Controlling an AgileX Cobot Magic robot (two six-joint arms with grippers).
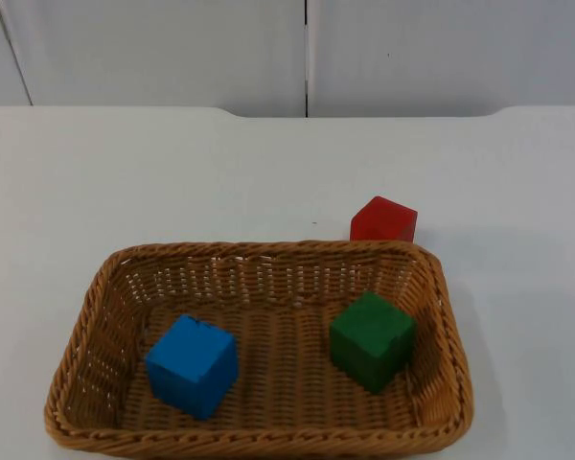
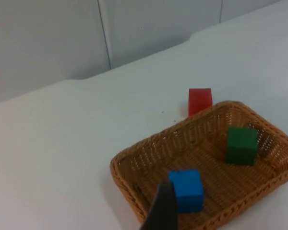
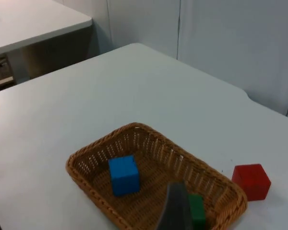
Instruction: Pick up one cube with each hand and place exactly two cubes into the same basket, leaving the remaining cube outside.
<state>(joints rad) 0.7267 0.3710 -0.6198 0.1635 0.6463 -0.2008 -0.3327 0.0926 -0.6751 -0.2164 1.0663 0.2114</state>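
Note:
A brown wicker basket (image 1: 268,251) stands at the table's near edge. Inside it, a blue cube (image 1: 193,365) lies at the left and a green cube (image 1: 371,339) at the right, both flat on the weave. A red cube (image 1: 383,220) rests on the table just behind the basket's far right corner, outside the rim. My left gripper (image 2: 161,213) hangs high above the table and looks down on the basket (image 2: 149,143) and the blue cube (image 2: 186,189). My right gripper (image 3: 175,211) is also raised well clear, off to the near side of the basket. Neither holds anything that I can see.
The white table (image 1: 125,172) runs back to the grey partition wall (image 1: 307,53). A second table (image 3: 29,19) stands beyond this one's edge in the right wrist view.

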